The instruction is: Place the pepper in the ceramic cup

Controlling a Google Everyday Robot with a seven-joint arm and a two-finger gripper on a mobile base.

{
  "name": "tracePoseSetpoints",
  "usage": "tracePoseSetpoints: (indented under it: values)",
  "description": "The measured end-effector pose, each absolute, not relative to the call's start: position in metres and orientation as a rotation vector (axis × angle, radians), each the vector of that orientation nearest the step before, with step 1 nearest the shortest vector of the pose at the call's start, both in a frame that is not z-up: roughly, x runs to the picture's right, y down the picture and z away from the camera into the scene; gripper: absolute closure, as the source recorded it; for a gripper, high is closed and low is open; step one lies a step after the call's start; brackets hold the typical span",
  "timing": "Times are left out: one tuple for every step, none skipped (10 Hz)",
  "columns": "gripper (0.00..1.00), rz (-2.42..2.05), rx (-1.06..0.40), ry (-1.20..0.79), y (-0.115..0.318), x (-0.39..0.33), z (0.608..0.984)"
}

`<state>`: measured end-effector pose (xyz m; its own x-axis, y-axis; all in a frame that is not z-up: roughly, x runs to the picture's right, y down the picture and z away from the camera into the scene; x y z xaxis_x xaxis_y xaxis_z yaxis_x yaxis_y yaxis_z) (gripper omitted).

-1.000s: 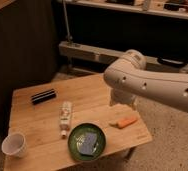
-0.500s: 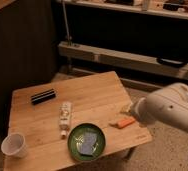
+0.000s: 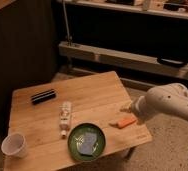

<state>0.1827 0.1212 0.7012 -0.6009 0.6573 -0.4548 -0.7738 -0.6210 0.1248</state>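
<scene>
The ceramic cup [image 3: 13,145] stands at the 8 o'clock corner of the wooden table [image 3: 97,95], well apart from the pepper [image 3: 124,122], which lies flat near the 3 o'clock edge, just beyond the green plate [image 3: 73,145]. The robot's gripper [image 3: 128,107], jaws spread and holding nothing, hovers just beside the pepper at its 1 o'clock. A clean pick likely means descending across the pepper's narrow middle, closing gently, then lifting clear of the plate and the white tube [image 3: 65,119] toward the cup.
</scene>
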Motion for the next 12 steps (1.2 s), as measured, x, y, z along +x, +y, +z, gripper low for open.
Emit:
tracePoseSetpoints:
  values:
    - [0.35, 2.227, -0.479, 0.449, 0.124, 0.183, 0.709]
    - [0.35, 2.228, -0.489, 0.484, 0.128, 0.179, 0.718]
    - [0.35, 2.235, -0.494, 0.529, 0.138, 0.176, 0.733]
    - [0.35, 2.244, -0.490, 0.554, 0.146, 0.177, 0.744]
    - [0.35, 2.251, -0.476, 0.585, 0.156, 0.178, 0.761]
    - [0.35, 2.251, -0.466, 0.599, 0.164, 0.176, 0.778]
    - [0.35, 2.249, -0.451, 0.596, 0.169, 0.176, 0.791]
    - [0.35, 2.249, -0.433, 0.588, 0.172, 0.178, 0.802]
    - [0.35, 2.249, -0.417, 0.582, 0.172, 0.182, 0.811]
    - [0.35, 2.248, -0.406, 0.582, 0.170, 0.183, 0.817]
    - [0.35, 2.245, -0.401, 0.584, 0.171, 0.184, 0.821]
    - [0.35, 2.246, -0.397, 0.586, 0.172, 0.185, 0.822]
